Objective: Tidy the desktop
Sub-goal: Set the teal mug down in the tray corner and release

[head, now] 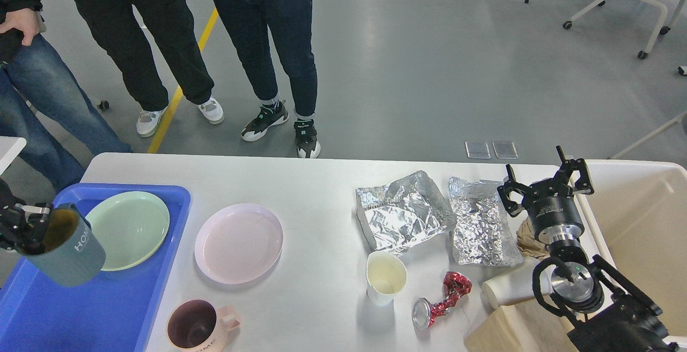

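The white desktop [316,191] spans the view. At the far left my left gripper [29,228] is shut on the rim of a grey-blue mug [67,253], tilted and held over the blue tray [80,309]. A green plate [129,229] lies in that tray. On the desktop sit a pink plate [239,243], a pink mug [194,328], a paper cup [385,277], a crushed red can [443,301] and two crumpled foil sheets [405,210] [480,228]. My right gripper [545,183] stands open above the right foil sheet's far edge, holding nothing.
A cream bin [638,218] stands at the right edge. A tipped white cup [510,287], brown paper [528,239] and a cardboard box [512,330] lie near my right arm. Three people stand beyond the far edge.
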Motion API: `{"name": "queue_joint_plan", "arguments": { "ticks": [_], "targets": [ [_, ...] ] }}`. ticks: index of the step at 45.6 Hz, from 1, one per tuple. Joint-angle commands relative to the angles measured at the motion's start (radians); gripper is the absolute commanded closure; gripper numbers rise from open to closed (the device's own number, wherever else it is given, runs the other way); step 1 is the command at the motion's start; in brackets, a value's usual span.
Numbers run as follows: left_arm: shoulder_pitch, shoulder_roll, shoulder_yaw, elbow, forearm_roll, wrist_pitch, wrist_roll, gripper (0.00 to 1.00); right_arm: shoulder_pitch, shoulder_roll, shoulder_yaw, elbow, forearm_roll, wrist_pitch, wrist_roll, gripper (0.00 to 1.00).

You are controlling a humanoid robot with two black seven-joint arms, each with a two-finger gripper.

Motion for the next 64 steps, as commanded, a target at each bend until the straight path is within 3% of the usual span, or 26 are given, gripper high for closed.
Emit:
{"name": "queue_joint_plan", "arguments": {
  "ticks": [1, 9, 19, 27, 39, 48, 64],
  "targets": [
    [0.148, 0.074, -0.1, 0.142, 0.064, 0.001, 0.001, 1.0, 0.0, 0.0, 0.0, -0.002, 0.0, 0.0, 0.0, 0.0],
    [0.393, 0.082, -0.17, 0.381, 0.088, 0.033, -0.012, 1.0, 0.0, 0.0, 0.0, -0.002, 0.0, 0.0, -0.001, 0.0],
    [0.686, 0.051, -0.411, 0.47, 0.127, 0.122, -0.013, 1.0, 0.0, 0.0, 0.0, -0.002, 0.0, 0.0, 0.0, 0.0],
    [0.696, 0.048, -0.447, 0.475, 0.127, 0.119, -0.019, 1.0, 0.0, 0.0, 0.0, -0.002, 0.0, 0.0, -0.001, 0.0],
    [0.702, 0.048, -0.445, 0.475, 0.131, 0.127, -0.081, 1.0, 0.0, 0.0, 0.0, -0.002, 0.0, 0.0, 0.0, 0.0],
    [0.709, 0.055, -0.431, 0.475, 0.158, 0.122, -0.211, 1.0, 0.0, 0.0, 0.0, 0.0, 0.0, 0.0, 0.0, 0.0],
    [0.728, 0.062, -0.407, 0.489, 0.209, 0.174, -0.216, 1.0, 0.0, 0.0, 0.0, 0.0, 0.0, 0.0, 0.0, 0.0]
  ]
}}
